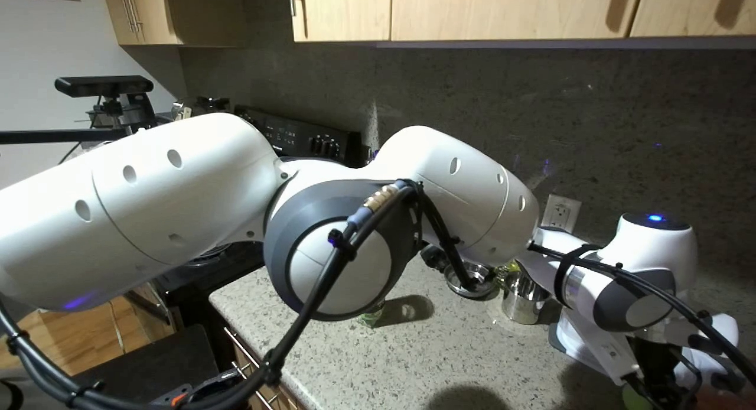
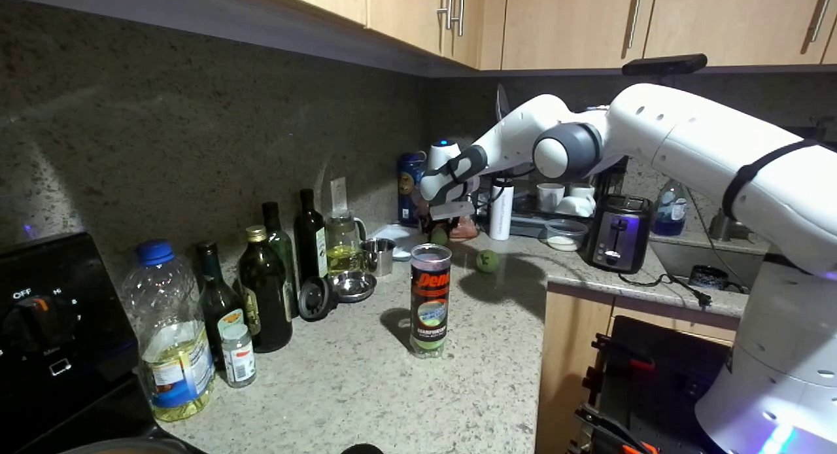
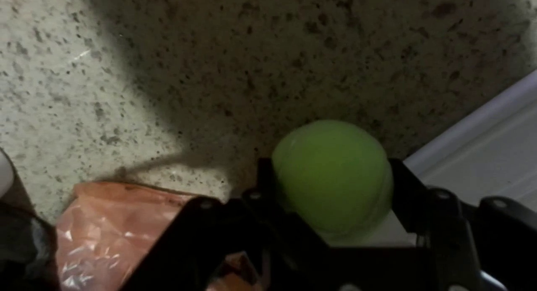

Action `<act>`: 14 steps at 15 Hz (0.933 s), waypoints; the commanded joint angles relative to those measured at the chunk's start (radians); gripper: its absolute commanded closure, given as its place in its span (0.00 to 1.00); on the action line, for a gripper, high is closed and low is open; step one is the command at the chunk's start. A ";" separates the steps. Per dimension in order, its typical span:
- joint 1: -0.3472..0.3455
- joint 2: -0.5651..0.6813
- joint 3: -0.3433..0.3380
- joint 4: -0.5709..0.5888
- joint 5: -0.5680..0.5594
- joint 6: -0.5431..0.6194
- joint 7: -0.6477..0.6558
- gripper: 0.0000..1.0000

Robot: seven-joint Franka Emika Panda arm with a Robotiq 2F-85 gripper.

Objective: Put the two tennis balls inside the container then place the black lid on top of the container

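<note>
Tennis ball (image 3: 331, 177) clamped between the 2 black fingers (image 3: 409, 194) of the Robotiq gripper (image 3: 330, 171) — pressed from either side, near a white tray (image 3: 486, 167) and an orange plastic bag (image 3: 117, 228). Cannot tell whether touching the speckled countertop (image 3: 63, 115) below. In an exterior view, a 2nd tennis ball (image 2: 487, 261) loose on the countertop, beyond and apart from the Penn tennis-ball tube (image 2: 430, 303), itself upright in the foreground with yellow-green showing through the clear base. Along the backsplash (image 2: 196, 146), a stainless-steel bowl (image 2: 353, 290), a stainless-steel cup (image 2: 378, 258) and a glass jug (image 2: 340, 230) of yellow liquid (image 2: 343, 261) — with dark glass bottles (image 2: 265, 297) near. Beside the sink (image 2: 670, 261), a black toaster (image 2: 620, 235).
</note>
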 commanded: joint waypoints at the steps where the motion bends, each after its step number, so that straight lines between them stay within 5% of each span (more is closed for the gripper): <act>1: -0.002 -0.032 0.026 -0.016 0.002 -0.036 -0.052 0.58; 14: 0.057 -0.317 0.021 -0.372 -0.030 -0.213 -0.203 0.58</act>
